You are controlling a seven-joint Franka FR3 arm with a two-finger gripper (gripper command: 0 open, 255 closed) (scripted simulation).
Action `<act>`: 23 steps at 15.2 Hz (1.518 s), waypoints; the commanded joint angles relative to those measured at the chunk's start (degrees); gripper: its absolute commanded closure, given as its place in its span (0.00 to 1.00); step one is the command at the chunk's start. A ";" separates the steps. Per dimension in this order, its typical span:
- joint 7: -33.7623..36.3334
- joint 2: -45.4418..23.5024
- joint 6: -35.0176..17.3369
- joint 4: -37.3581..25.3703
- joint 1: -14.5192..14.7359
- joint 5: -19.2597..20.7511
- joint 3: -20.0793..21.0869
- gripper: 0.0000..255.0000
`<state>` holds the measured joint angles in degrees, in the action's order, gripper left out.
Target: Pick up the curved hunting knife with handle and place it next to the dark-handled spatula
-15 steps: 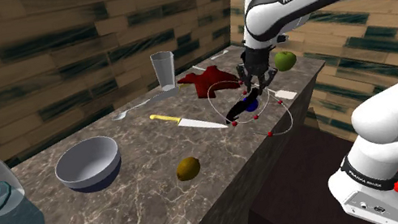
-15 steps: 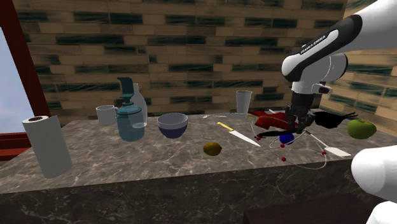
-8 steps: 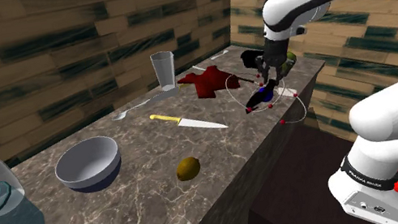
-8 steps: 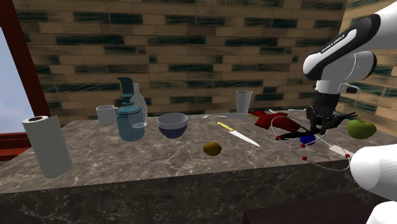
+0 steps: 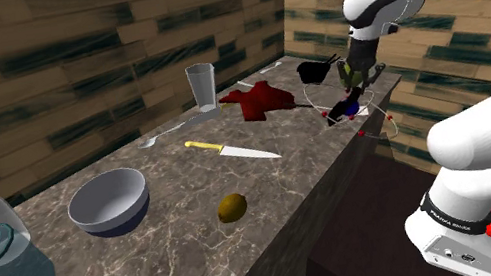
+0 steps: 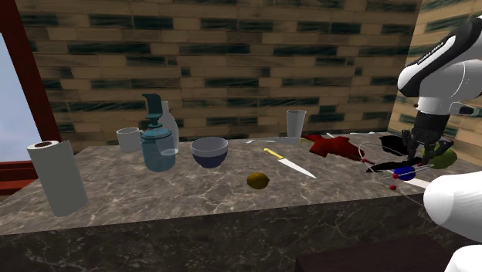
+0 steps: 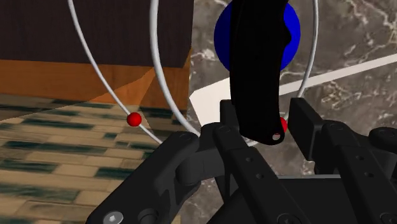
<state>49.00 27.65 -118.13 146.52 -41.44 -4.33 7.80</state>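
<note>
The knife (image 7: 254, 70) is drawn as a curved black handle with a blue ball and thin white hoops carrying red beads. My gripper (image 7: 264, 121) is shut on the handle's end, and a finger (image 7: 305, 121) shows on each side of it. In the shoulder view the gripper (image 5: 354, 82) holds the knife (image 5: 344, 107) just above the counter's right end, at its front edge. In the second exterior view the knife (image 6: 398, 171) hangs under the gripper (image 6: 423, 154). A flat white blade (image 7: 213, 105), apparently the spatula's, lies on the marble right below the knife.
A yellow-handled kitchen knife (image 5: 230, 149), a red star-shaped piece (image 5: 258, 100), a glass (image 5: 202, 86), a bowl (image 5: 109, 201) and a brown lemon (image 5: 233, 206) lie along the marble counter (image 5: 182, 263). A black spiky object (image 5: 314, 70) and a green apple (image 6: 446, 158) sit by the gripper.
The gripper has carried the knife to the shoulder view's right, from the counter's middle near the red piece out to its right end by the front edge.
</note>
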 commanded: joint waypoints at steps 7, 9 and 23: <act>-10.68 -8.45 -1.58 -6.27 -7.47 4.89 -6.14 1.00; -12.57 -10.39 -1.73 -8.09 -8.40 5.48 -7.48 1.00; -12.28 -16.42 -13.61 -2.24 -8.51 5.69 -7.43 1.00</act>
<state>36.64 11.93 -130.92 143.49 -49.86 1.28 0.43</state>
